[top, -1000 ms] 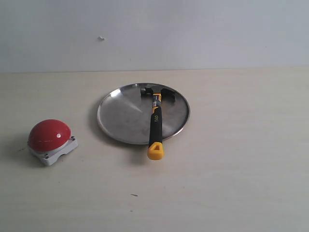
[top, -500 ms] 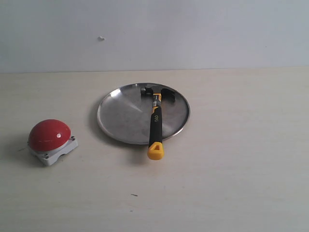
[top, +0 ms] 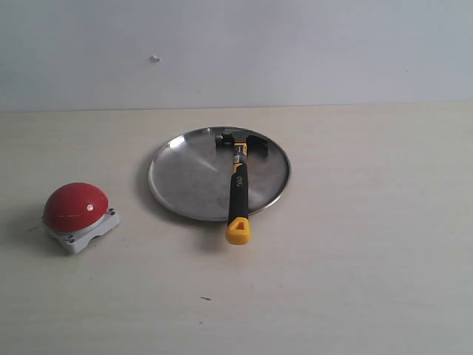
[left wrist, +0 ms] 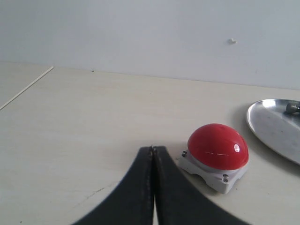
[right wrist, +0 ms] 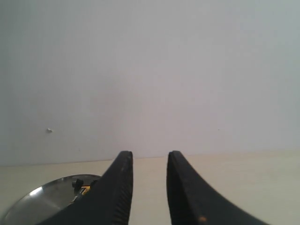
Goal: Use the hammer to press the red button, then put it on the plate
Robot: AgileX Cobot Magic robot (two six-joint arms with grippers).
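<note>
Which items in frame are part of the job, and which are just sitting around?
Job:
- black-and-yellow-handled claw hammer, head on the dish, yellow end past the rim
- glossy red dome button on a grey base
- round silver metal plate

Just there:
- pale wooden table
- white wall
- small white speck on the wall
- tiny dark fleck on the table

Hammer [top: 237,188] on plate [top: 181,177] — yellow end overhanging, red button [top: 74,205] well apart

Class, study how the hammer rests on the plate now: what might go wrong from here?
The hammer lies with its yellow end beyond the plate, so a nudge might tip or slide it off. The red button sits ahead and to the right of the shut left jaws; a low move that way could knock it.
</note>
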